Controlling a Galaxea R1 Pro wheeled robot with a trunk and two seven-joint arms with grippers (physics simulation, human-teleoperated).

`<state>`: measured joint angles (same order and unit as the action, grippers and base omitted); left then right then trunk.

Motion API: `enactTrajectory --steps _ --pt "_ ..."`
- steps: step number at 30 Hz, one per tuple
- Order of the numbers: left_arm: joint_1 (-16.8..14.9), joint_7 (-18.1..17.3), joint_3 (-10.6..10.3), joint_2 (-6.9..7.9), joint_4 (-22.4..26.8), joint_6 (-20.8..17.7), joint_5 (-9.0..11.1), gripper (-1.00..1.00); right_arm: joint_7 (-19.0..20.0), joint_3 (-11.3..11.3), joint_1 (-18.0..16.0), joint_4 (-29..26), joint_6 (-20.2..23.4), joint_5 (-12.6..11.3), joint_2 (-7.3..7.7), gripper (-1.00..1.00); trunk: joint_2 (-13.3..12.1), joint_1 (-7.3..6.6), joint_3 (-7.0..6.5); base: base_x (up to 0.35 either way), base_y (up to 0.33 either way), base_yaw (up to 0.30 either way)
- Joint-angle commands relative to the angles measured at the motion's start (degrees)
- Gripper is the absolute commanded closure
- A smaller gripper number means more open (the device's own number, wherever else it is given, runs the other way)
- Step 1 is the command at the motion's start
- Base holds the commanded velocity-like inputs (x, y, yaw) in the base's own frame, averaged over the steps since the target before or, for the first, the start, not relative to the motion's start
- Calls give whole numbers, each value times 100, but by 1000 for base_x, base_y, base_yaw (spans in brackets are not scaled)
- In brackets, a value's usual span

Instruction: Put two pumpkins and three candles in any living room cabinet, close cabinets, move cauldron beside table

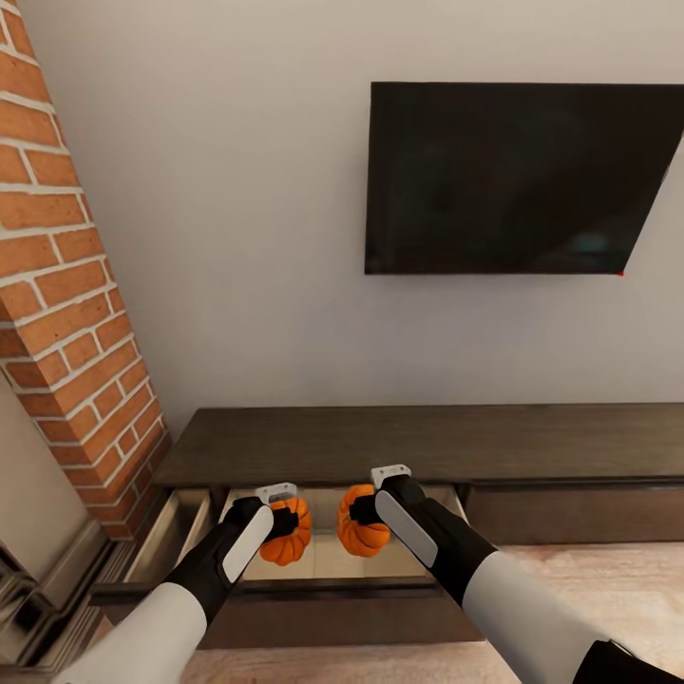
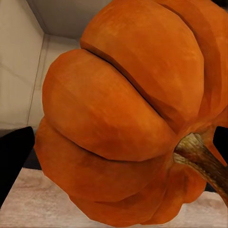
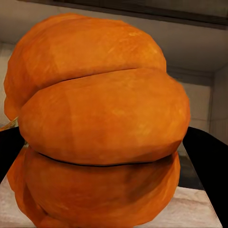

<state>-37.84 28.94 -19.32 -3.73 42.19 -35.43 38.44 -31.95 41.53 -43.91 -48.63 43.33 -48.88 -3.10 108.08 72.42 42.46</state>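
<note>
Two small ribbed orange pumpkins hang over the open drawer (image 1: 328,560) of the long dark-brown cabinet (image 1: 427,442). My left gripper (image 1: 283,522) is shut on the left pumpkin (image 1: 291,537). My right gripper (image 1: 364,513) is shut on the right pumpkin (image 1: 366,537). In the left wrist view the pumpkin (image 2: 123,114) looms close, its brown stem (image 2: 202,159) pointing sideways, with a dark finger (image 2: 14,156) at its side. The right wrist view has the other pumpkin (image 3: 99,128) squeezed between two dark fingers (image 3: 206,161), the pale drawer interior behind it.
A red brick column (image 1: 66,285) stands at the left, close to the cabinet's end. A black TV (image 1: 513,180) hangs on the grey wall above the cabinet. A divided-off compartment (image 1: 176,527) at the far left is part of the same open drawer. Pale wood floor (image 1: 608,589) lies to the right.
</note>
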Motion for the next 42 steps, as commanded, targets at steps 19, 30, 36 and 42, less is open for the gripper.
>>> enactTrajectory --steps 19,30,36,42 --pt "-4 60 -28 3 8 -8 50 100 -57 16 -6 -6 0 -60 2 100 3 2 6 70 0 0" --pt "-4 61 -28 4 8 -8 50 100 -57 15 -6 -6 0 -60 2 100 163 90 78 3 0 0" --pt "-4 62 -29 4 8 -3 50 100 -57 19 -6 1 0 -68 2 100 404 221 185 0 0 0" --pt "-4 62 -36 5 8 257 41 100 -57 11 -6 337 -6 53 -6 100 645 353 293 0 0 0"
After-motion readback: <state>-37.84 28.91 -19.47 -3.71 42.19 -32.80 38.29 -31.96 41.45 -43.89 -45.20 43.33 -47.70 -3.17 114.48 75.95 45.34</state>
